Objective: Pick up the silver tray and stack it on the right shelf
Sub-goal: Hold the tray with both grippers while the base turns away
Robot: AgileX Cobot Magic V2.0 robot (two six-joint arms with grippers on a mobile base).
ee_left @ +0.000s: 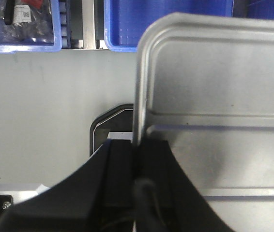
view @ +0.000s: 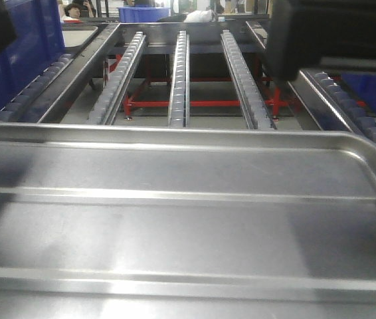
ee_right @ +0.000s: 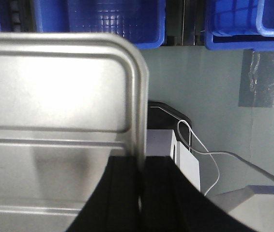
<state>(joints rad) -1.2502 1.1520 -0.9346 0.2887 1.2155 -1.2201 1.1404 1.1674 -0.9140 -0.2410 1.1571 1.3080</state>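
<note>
Front-facing view is showing you the silver tray (view: 175, 219) level, facing what seems the right shelf (view: 180, 73) at 12 o'clock. Left gripper (ee_left: 138, 169) and right gripper (ee_right: 141, 188) are clamping its side rims. It is looking stiff, light and slippery: grip the rims firmly.

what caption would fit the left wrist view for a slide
Left gripper clamped on the side rim of the silver tray, with blue bins beyond its far edge.

silver tray (view: 175, 226) fills foreground, roller rails (view: 179, 73) unobstructed
</note>
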